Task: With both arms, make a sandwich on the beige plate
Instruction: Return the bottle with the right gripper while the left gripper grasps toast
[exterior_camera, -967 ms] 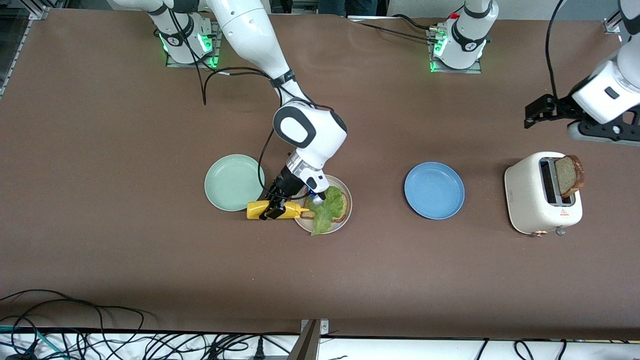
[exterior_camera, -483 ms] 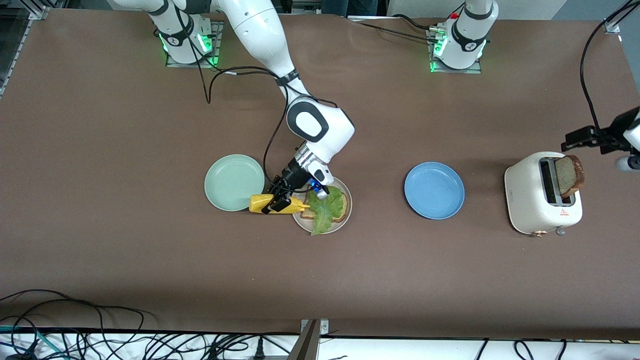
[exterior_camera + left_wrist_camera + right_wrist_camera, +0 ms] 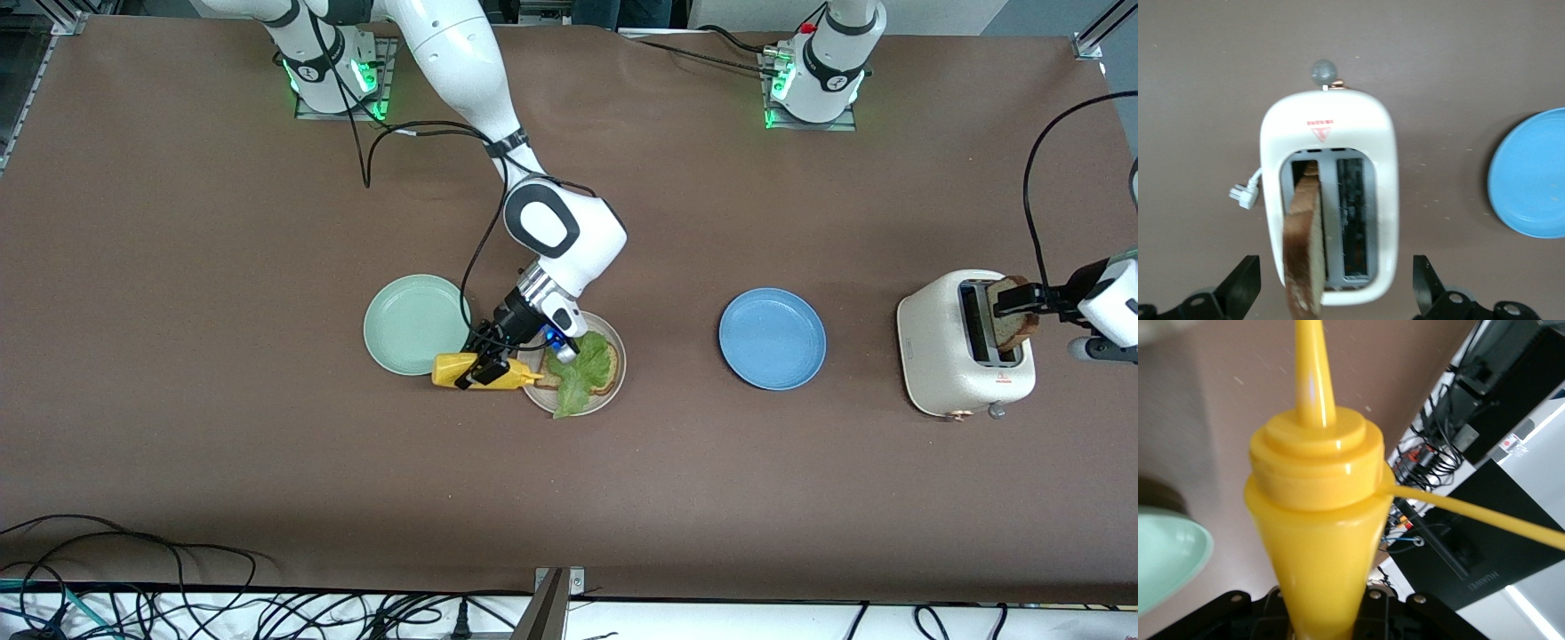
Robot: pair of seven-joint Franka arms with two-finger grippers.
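Note:
The beige plate (image 3: 621, 354) holds one bread slice (image 3: 608, 366) with a green lettuce leaf (image 3: 578, 373) on top. My right gripper (image 3: 481, 368) (image 3: 1325, 617) is shut on a yellow squeeze bottle (image 3: 462, 372) (image 3: 1318, 520), held on its side with the nozzle at the plate's edge. A second bread slice (image 3: 1019, 322) (image 3: 1303, 257) stands up out of the white toaster (image 3: 951, 356) (image 3: 1328, 133). My left gripper (image 3: 1013, 300) (image 3: 1335, 293) is open over that slice.
A mint-green plate (image 3: 411, 322) (image 3: 1165, 553) lies beside the bottle toward the right arm's end. A blue plate (image 3: 772, 338) (image 3: 1533, 177) sits between the beige plate and the toaster. Cables run along the table's front edge.
The left arm has moved across and down until its gripper is over the toaster's slice. The right gripper with the bottle rose slightly, then shifted back toward the mint-green plate.

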